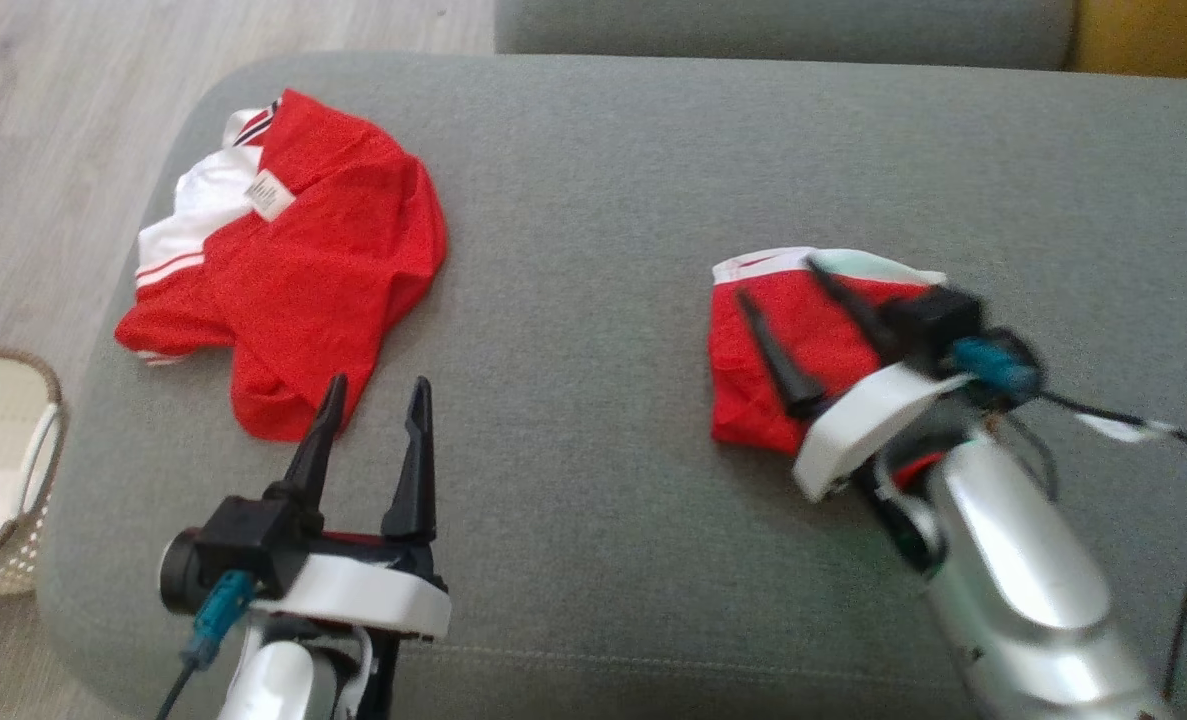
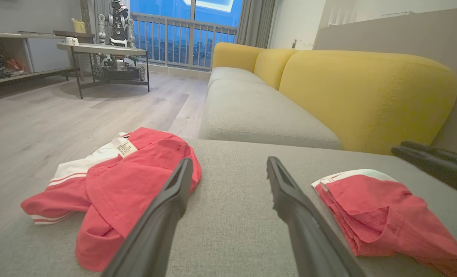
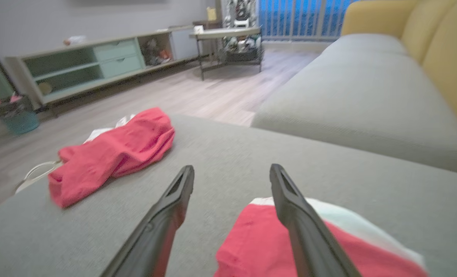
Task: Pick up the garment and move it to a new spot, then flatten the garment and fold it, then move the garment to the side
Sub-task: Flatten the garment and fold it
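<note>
Pincers first: both are seen spread wide, with nothing clamped in either. The left gripper is held low over the grey cushion, its fingertips just short of the near hem of the crumpled garment. Whether the cloth is grazed can't be called. The right gripper is hung over the folded garment with both fingers laid across the red cloth. No fabric looks pinched between them, though actual contact can't be settled since that wrist view is a bit blurry.

So two red-and-white pieces are laid on the cushion, well apart. The folded one is on the robot's right, tidy, with a white band shown at its far edge. The crumpled one is bunched up toward the far left corner, with a label turned up. Off the cushion's left edge, a basket can be spotted on the floor.

Step-wise, the folded piece is judged done or about to be nudged aside, and the pick-up of the crumpled one is probably next. A pinch on a raised fold near the hem would be needed for that. The jaws should be closed on cloth alone before anything is lifted, so the cushion cover isn't grabbed too.
</note>
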{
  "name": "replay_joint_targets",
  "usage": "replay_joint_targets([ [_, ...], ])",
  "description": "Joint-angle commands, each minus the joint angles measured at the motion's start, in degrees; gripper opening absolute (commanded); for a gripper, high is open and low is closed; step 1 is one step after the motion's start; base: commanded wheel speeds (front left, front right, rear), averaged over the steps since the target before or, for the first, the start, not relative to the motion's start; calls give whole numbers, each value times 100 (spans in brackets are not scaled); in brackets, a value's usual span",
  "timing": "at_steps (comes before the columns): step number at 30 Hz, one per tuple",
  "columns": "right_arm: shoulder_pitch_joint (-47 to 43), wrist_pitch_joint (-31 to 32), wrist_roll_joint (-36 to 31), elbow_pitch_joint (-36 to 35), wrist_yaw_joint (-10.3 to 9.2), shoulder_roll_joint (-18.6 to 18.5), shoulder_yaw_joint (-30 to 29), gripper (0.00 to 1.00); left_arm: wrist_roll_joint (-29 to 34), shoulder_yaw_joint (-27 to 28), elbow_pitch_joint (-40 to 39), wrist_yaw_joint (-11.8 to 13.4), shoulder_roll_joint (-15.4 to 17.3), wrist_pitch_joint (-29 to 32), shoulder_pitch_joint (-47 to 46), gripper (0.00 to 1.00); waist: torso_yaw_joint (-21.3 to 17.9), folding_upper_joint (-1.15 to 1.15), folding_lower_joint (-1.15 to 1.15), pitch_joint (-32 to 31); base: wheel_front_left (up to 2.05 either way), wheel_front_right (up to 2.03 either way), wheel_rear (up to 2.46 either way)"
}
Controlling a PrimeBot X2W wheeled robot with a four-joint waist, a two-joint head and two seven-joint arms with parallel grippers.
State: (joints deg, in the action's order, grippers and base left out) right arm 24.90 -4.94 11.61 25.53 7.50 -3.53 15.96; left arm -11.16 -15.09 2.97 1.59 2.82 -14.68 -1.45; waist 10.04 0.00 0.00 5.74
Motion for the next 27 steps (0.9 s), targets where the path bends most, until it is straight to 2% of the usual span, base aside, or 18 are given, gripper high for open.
replay_joint_targets([
  [1, -18, -90, -58, -286, -1, 65, -55, 100, 35, 232, -225, 38, 6, -32, -228, 100, -79, 0, 0, -60, 0, 0, 0],
  [10, -642, -661, -767, -1434, -1, 65, -1366, 100, 101, 429, -436, 71, 6, -32, -194, 100, -342, 0, 0, -216, 0, 0, 0],
  [15, -1357, -905, -759, -1861, -1, 65, -1835, 100, 136, 440, -582, 146, 6, -32, -100, 100, -441, 0, 0, -253, 0, 0, 0],
  [21, -1842, -990, -602, -1924, -1, 65, -2039, 100, 189, 446, -705, 249, 6, -32, 124, 100, -545, 0, 0, -267, 0, 0, 0],
  [27, -1830, -1004, -650, -1920, -1, 65, -2071, 100, 258, 422, -738, 223, 6, -32, 178, 100, -503, 0, 0, -232, 0, 0, 0],
])
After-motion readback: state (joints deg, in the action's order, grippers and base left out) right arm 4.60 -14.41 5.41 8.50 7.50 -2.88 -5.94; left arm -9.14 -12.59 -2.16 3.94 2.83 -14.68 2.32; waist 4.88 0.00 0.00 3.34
